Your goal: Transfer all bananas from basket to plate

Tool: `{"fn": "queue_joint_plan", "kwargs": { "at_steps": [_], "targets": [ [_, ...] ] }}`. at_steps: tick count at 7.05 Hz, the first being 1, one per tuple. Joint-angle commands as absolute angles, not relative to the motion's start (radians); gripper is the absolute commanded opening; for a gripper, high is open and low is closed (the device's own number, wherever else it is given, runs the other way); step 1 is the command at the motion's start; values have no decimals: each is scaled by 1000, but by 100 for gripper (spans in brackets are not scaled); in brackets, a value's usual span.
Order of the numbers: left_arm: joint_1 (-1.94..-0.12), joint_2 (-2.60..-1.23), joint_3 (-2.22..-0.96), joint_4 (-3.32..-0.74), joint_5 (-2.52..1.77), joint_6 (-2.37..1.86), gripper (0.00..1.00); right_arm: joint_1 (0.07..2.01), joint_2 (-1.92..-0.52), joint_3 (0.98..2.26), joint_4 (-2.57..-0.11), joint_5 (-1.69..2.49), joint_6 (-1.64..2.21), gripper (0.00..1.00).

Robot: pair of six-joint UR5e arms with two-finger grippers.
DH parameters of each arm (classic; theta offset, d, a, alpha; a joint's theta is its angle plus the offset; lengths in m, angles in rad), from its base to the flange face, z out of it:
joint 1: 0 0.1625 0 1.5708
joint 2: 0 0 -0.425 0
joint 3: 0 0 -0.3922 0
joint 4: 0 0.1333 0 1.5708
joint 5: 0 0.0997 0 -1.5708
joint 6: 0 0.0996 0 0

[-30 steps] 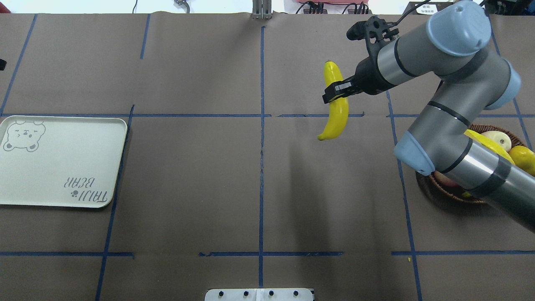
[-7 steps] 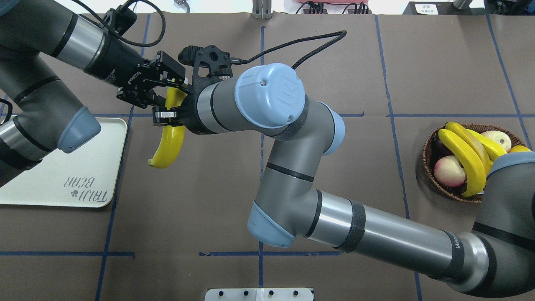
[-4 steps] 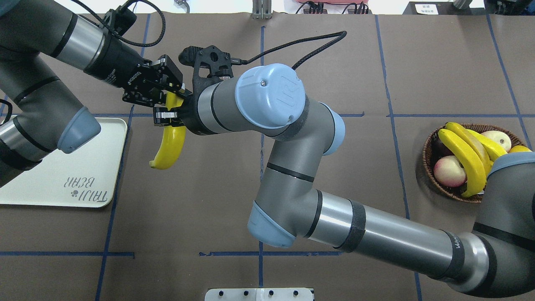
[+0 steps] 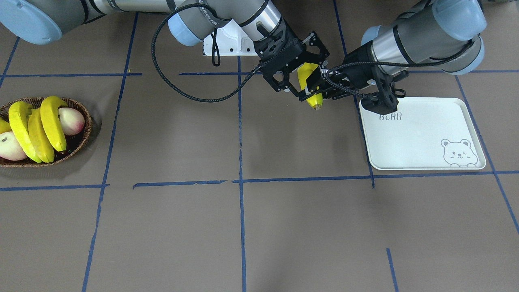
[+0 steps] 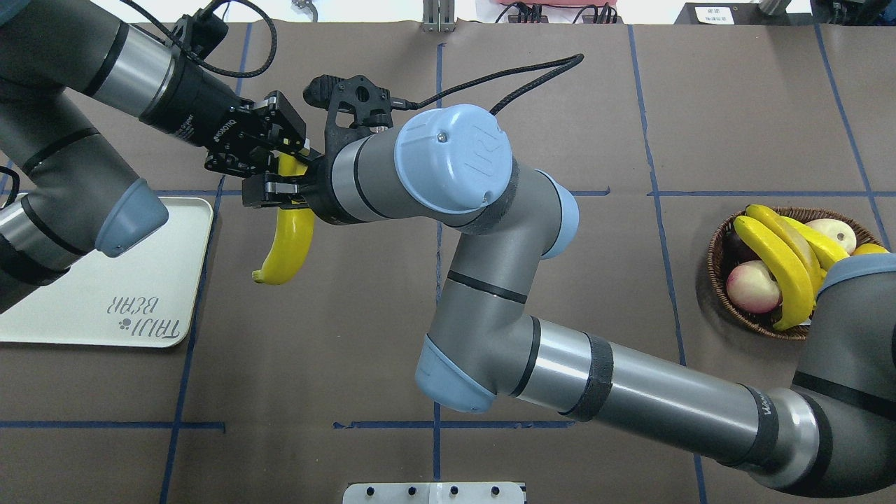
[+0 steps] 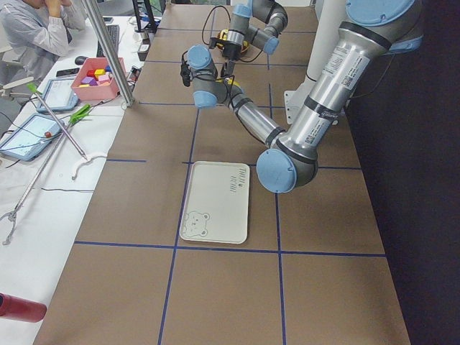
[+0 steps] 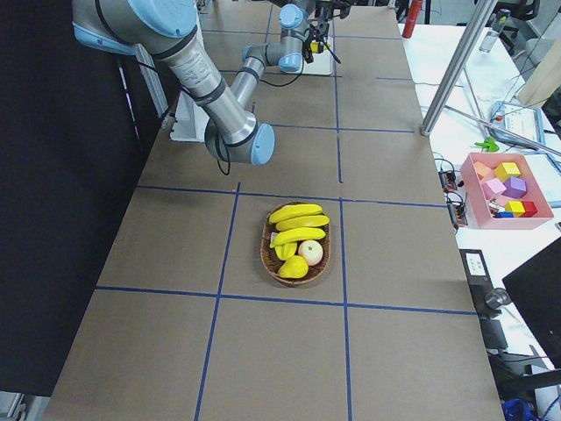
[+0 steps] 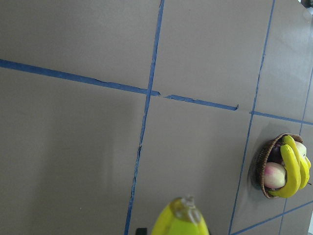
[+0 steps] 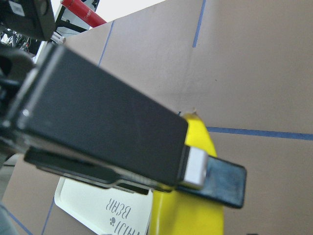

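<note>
The left pincer (image 5: 271,152) was clamped on 1 banana (image 5: 288,241), held off the worktop (image 5: 560,105). Just beside it, the right pincer (image 5: 266,194) sat around the same banana with its fingers wide open. The plate (image 5: 105,280) lay near both pincers. The basket (image 5: 714,269), with 3 bananas (image 5: 777,262), sat well apart from them.

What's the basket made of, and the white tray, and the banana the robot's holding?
Basket: dark brown woven wicker, matte; the weave shows on its rim. Tray: smooth white with a printed bear, probably plastic or melamine. Banana: even, shiny yellow with no spots, so likely a plastic fake.
</note>
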State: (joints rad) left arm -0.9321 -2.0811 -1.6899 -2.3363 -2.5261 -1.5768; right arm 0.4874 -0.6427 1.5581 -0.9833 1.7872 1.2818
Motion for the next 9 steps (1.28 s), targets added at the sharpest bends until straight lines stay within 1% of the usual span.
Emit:
{"fn": "queue_joint_plan", "kwargs": {
  "at_steps": [1, 3, 4, 5, 6, 8, 9],
  "targets": [
    [-933, -2071, -1687, -2336, -2523, -1577, 0, 506, -643, 1572, -983, 1813, 1292, 99],
    [-951, -2022, -1677, -2326, -2513, -1577, 0, 578, -678, 1615, -997, 1960, 1298, 99],
    [-991, -1979, -1669, -2324, -2513, -1577, 0, 624, -743, 1656, -997, 2027, 1296, 99],
    [-1046, -1909, -1670, -2324, -2514, -1577, 0, 655, -818, 1701, -999, 2048, 1296, 99],
    [-1092, -1840, -1667, -2312, -2514, -1577, 0, 682, -865, 1706, -1017, 2058, 1293, 99],
    [-1161, -1754, -1625, -2286, -2514, -1563, 0, 728, -873, 1707, -1222, 2063, 1226, 99],
    [-1178, -1724, -1582, -2287, -2511, -1562, 0, 754, -876, 1709, -1329, 2068, 1145, 100]
  ]
}}
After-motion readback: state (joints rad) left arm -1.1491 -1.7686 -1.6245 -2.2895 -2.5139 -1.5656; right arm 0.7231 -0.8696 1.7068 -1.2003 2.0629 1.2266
